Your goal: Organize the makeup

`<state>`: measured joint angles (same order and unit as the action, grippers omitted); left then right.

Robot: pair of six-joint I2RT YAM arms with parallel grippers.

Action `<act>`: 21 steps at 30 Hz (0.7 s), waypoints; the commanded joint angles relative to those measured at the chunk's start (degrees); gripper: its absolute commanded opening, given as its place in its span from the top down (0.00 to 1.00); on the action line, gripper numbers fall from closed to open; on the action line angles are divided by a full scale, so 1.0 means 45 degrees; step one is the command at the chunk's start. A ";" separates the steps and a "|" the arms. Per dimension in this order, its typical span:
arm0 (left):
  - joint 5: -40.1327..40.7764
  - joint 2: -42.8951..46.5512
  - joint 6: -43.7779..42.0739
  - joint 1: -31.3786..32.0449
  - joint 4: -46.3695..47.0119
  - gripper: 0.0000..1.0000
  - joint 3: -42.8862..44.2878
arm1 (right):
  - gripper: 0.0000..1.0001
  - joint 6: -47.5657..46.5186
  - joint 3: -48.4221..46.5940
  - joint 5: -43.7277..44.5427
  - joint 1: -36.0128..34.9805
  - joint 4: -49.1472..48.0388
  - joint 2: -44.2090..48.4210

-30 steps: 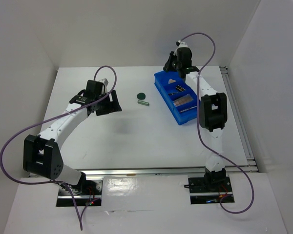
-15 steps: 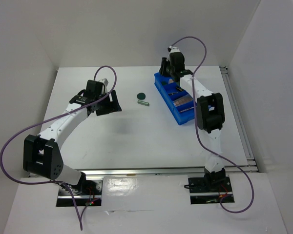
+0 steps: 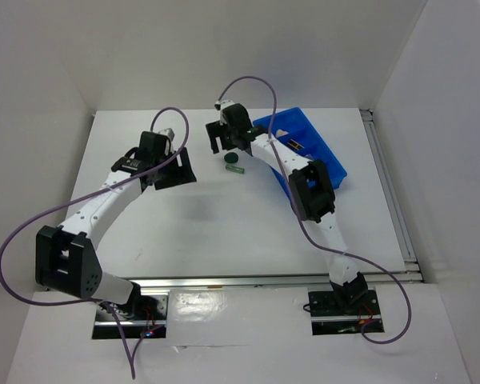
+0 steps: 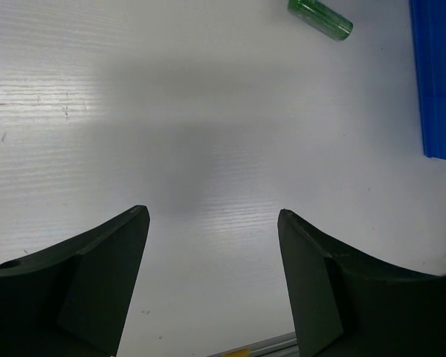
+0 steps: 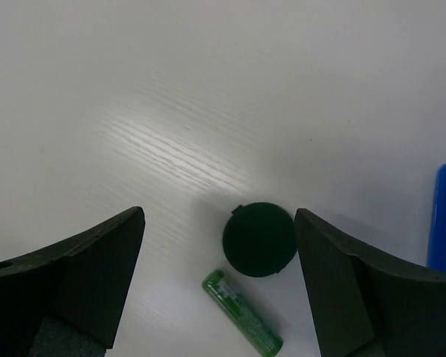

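Seen from above, the right arm has swung away from the blue bin [image 3: 326, 152] and reaches left across the tabletop [image 3: 224, 232]. The right fingers [image 3: 215, 138], newly spread and empty, hang beside the dark round piece [image 3: 233, 159] and the green tube [image 3: 235, 169], which lie close together outside the bin. The bin sits at the same angle as a moment ago, with small items inside. The left fingers [image 3: 186, 168] hover open and empty, unmoved. The left wrist view shows open fingers over bare tabletop, with the tube at the top edge. In the right wrist view, the round piece lies framed between the open fingers with the tube just beside it, so one of these two is probably the next pick.
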<state>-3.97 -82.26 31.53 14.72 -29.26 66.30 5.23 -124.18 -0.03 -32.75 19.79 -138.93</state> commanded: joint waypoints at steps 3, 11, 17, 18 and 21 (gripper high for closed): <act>0.0628 0.1071 0.0025 -0.0340 -0.0081 0.17 -0.0182 | 0.11 0.0302 -0.0354 0.0399 0.0481 0.0778 -0.0708; 0.0510 0.1268 0.0025 -0.0459 0.0056 0.17 -0.0320 | 0.28 0.0555 -0.0236 0.0281 0.0481 0.0895 -0.1294; 0.0510 0.1268 0.0025 -0.0459 0.0056 0.17 -0.0320 | 0.63 0.0673 0.0037 0.0281 0.0481 0.0778 -0.1294; 0.0510 0.1268 0.0025 -0.0459 0.0056 0.17 -0.0320 | 0.76 0.0673 0.0037 0.0281 0.0481 0.0778 -0.1294; 0.0510 0.1268 0.0025 -0.0459 0.0172 0.17 -0.0320 | 0.92 0.0673 0.0037 0.0514 0.0481 0.0778 -0.0865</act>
<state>-1.80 -77.65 31.68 12.84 -29.61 65.23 8.03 -124.11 1.15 -30.20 23.64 -144.81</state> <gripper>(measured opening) 0.835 0.113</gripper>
